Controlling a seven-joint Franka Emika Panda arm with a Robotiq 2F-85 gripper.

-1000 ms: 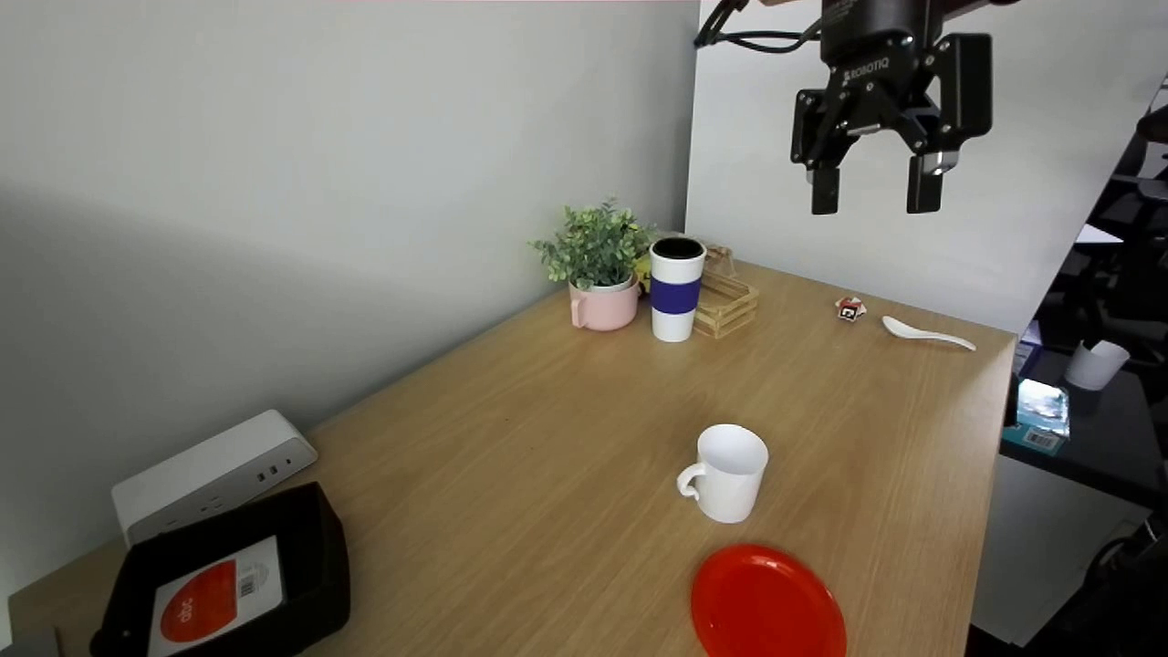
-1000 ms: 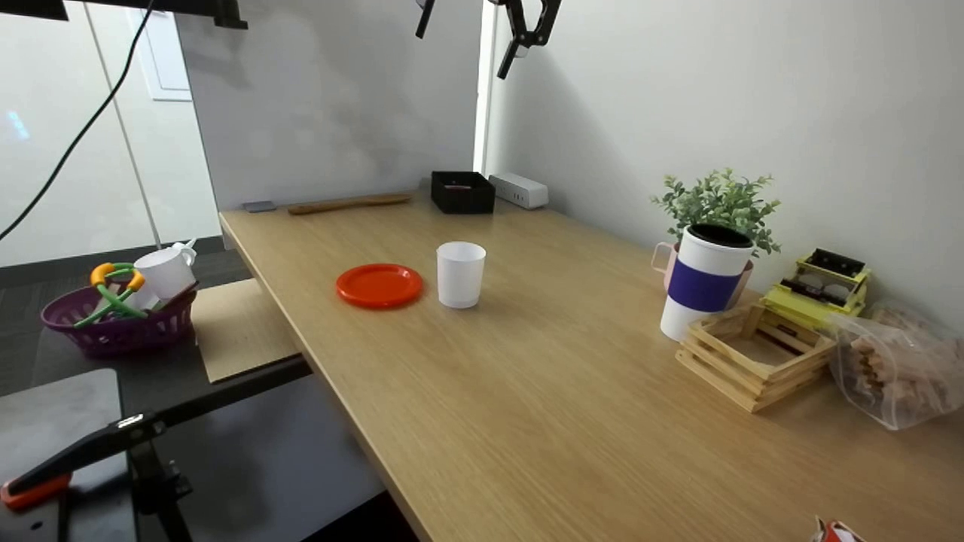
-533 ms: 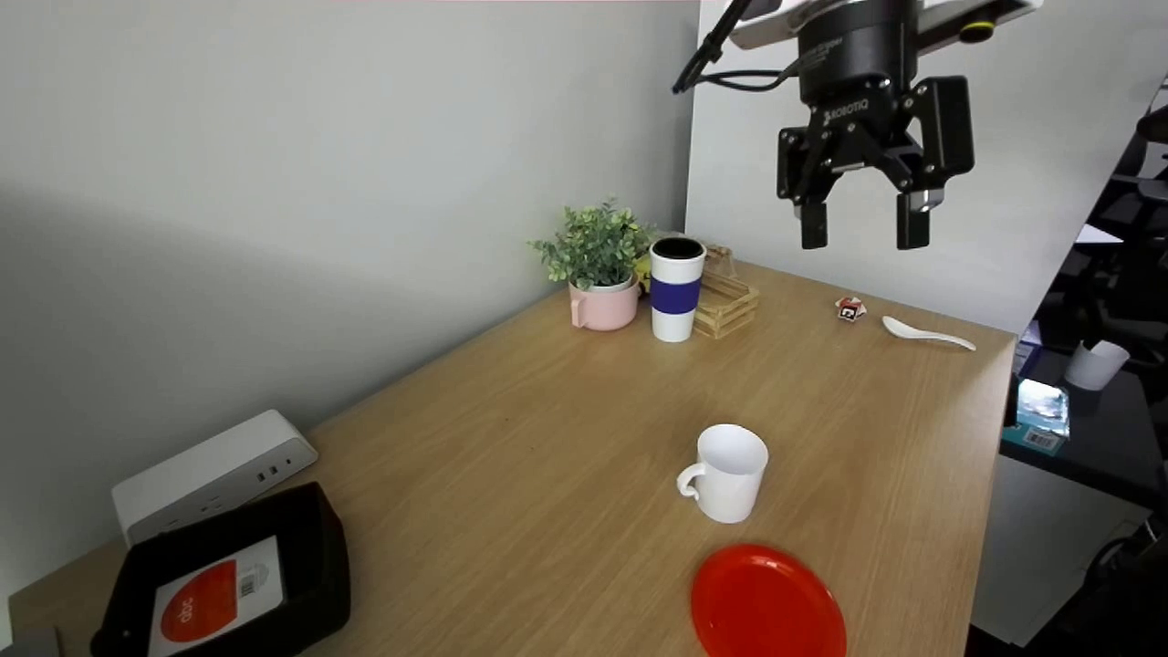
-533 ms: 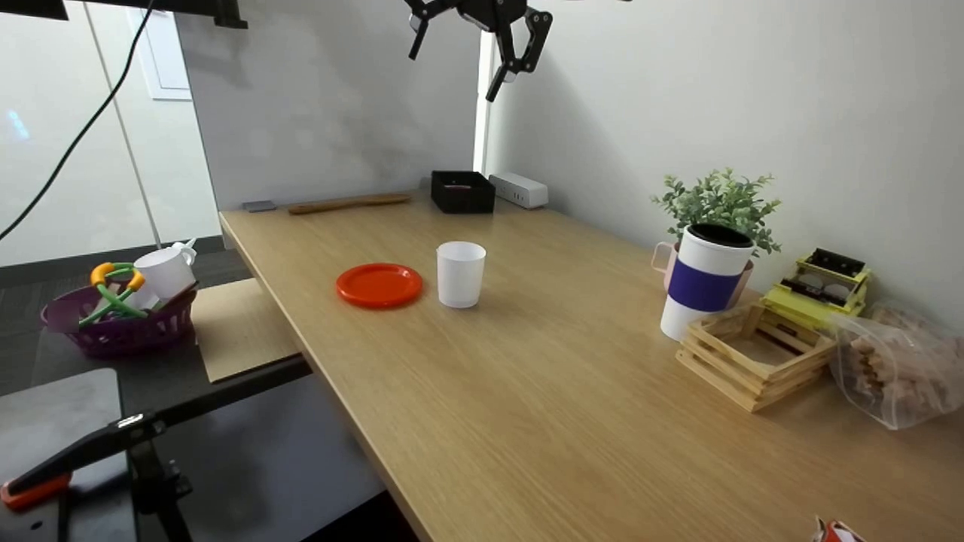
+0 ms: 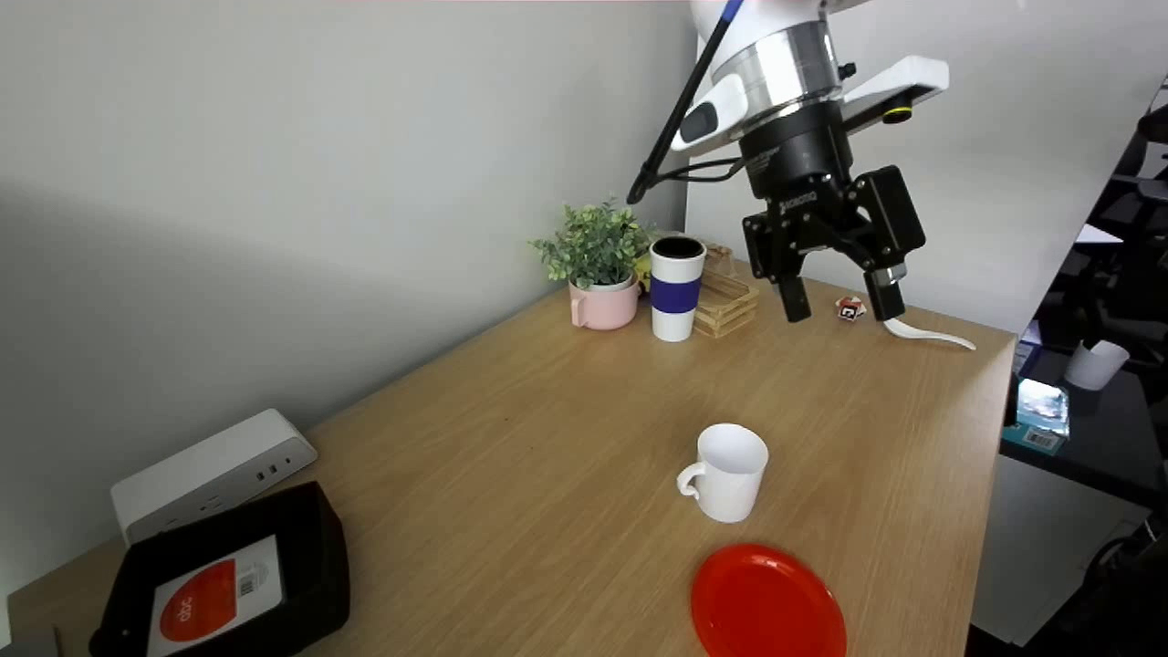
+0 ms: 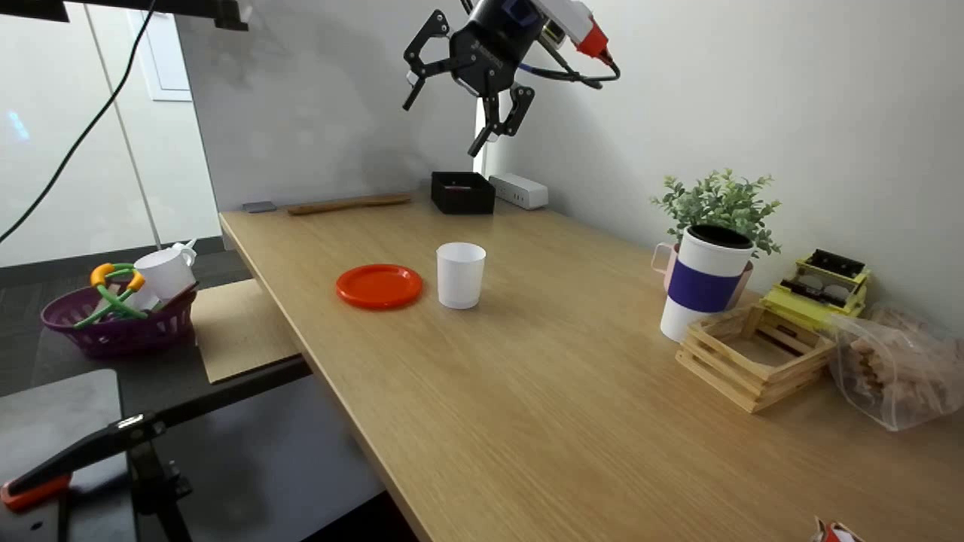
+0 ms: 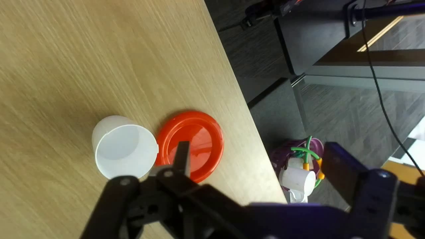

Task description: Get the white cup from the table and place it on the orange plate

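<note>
The gripper [image 5: 840, 306] hangs tilted well above the table [image 5: 547, 474], its two fingers [image 5: 796, 299] spread apart. Lower than the gripper and well apart from it, the white cup [image 5: 730, 488] stands upright on the wood. Also below the gripper, the orange plate [image 5: 771, 602] lies flat just beside the cup, a narrow strip of tabletop between them in both exterior views; the plate sits nearer the table's long edge. In the wrist view one fingertip hides part of the plate, the other shows beyond that edge. A broad stretch of wood separates the cup from the black tray [image 5: 319, 577].
</note>
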